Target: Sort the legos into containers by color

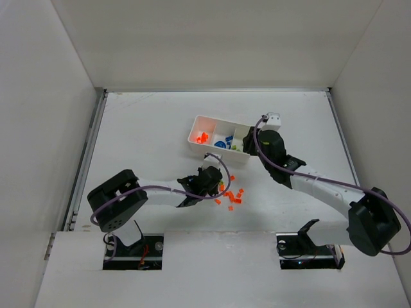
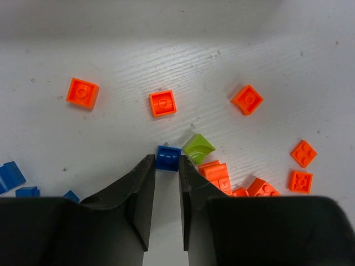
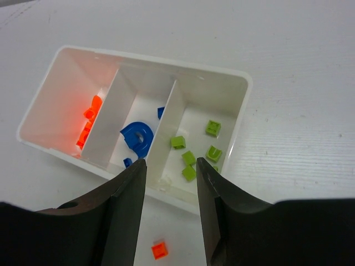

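The left fingers (image 2: pixel 167 165), nearly closed, pinch a blue lego (image 2: pixel 168 157) between their tips on the bench (image 2: pixel 166 50). The right fingers (image 3: pixel 172 166) are part open, empty, with the tray (image 3: pixel 244 88) just beyond them.

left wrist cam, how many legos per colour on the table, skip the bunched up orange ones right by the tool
orange legos: 5, each lying apart
blue legos: 4, counting the blue lego between the tips of the left tool
green lego: 1
total: 10, with the bunched orange pile left out
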`<state>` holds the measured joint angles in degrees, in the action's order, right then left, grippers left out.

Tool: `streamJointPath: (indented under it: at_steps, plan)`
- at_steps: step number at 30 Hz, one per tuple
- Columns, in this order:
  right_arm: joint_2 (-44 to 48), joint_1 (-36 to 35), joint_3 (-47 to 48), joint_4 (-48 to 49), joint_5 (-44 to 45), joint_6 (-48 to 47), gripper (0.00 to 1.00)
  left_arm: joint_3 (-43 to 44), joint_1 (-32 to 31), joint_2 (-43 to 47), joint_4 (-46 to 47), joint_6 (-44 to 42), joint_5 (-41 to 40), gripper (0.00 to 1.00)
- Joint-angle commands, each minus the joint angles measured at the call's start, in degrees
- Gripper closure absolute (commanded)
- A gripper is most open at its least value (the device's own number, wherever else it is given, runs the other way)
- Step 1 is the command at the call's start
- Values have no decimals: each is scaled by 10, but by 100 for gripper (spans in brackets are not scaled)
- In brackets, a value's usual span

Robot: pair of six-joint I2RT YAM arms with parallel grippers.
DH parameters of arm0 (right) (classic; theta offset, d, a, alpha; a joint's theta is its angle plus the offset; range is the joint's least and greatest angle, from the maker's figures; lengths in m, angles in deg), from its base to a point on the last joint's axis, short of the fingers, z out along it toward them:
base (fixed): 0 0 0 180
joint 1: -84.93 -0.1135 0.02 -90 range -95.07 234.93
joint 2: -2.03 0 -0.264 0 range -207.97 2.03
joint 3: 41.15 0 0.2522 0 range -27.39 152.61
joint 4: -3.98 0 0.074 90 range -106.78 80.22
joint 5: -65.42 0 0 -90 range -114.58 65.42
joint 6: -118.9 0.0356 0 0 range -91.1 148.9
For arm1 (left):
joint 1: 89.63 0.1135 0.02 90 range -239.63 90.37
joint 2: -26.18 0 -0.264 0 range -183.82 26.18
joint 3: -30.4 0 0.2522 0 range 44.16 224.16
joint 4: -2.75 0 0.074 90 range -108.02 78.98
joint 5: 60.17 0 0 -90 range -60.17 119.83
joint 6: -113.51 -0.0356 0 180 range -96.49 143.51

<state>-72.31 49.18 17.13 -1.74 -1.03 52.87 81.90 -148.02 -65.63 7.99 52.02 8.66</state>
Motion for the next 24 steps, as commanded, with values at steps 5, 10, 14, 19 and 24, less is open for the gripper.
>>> streamJointPath:
  at_steps: [5, 10, 14, 19, 24]
  plan:
    - [63, -10, -31, 22, 6, 10, 54, -4, 12, 108, -10, 6, -12, 85]
    - [104, -25, -66, 20, 6, 19, 56, 51, 42, 128, -1, 6, -5, 85]
    - [134, -49, -101, 17, 4, 25, 60, 127, 82, 84, 10, 1, 31, 84]
    - [170, -83, -137, -1, 12, 59, 61, 227, 126, -23, 24, 8, 89, 84]
    - [186, -106, -156, -12, 11, 71, 60, 291, 145, -92, 13, -1, 93, 79]
